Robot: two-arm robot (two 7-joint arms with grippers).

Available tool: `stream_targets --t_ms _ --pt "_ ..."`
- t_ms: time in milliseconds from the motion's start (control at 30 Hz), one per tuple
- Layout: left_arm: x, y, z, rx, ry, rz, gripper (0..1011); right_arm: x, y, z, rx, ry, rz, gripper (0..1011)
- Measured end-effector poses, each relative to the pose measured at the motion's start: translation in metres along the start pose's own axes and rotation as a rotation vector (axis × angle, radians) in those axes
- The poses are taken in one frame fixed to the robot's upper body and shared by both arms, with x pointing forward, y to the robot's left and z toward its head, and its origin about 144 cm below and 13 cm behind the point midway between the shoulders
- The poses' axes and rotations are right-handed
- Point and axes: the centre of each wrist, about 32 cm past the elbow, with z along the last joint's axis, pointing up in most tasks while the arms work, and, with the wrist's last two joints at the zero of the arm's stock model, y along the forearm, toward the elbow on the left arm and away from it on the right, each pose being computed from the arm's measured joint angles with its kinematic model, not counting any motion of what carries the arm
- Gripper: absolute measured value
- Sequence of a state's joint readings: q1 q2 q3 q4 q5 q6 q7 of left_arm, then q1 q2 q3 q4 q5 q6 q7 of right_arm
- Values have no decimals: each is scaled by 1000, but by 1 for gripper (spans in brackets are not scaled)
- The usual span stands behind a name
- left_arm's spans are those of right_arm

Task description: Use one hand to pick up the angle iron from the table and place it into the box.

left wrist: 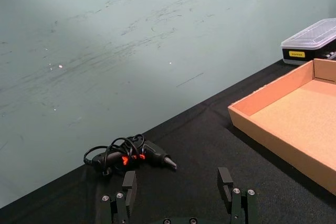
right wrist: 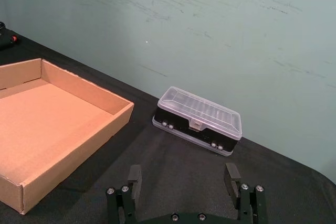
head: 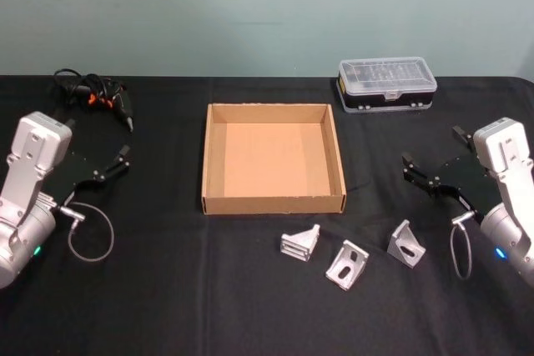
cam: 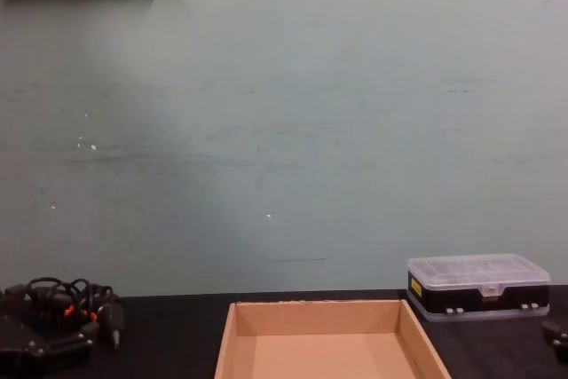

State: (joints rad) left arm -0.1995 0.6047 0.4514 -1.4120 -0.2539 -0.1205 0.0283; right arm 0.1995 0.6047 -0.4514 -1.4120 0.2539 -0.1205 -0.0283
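Observation:
Three silver angle irons lie on the black table in front of the box: one on the left, one in the middle, one on the right. The tan cardboard box stands empty at the table's centre; its wall is also seen as box, box and box. My left gripper hovers open left of the box, nothing between its fingers. My right gripper hovers open right of the box, above and beyond the right angle iron, its fingers empty.
A black plastic case with a clear lid sits at the back right, also seen as case and case. A black tool with a coiled cable and orange marks lies at the back left, seen too as tool.

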Motion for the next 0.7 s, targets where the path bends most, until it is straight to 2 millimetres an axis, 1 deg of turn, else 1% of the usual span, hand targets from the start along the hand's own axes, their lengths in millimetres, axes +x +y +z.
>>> stream_targets --t_ms 400,500,700 --pt "0 0 0 0 0 0 1011 1 -2 -1 3 6 2 1004" --pt "0 0 0 0 0 0 1011 1 -6 1 18 20 14 1004" --pt "0 0 0 0 0 0 1011 4 -20 8 45 47 41 1004"
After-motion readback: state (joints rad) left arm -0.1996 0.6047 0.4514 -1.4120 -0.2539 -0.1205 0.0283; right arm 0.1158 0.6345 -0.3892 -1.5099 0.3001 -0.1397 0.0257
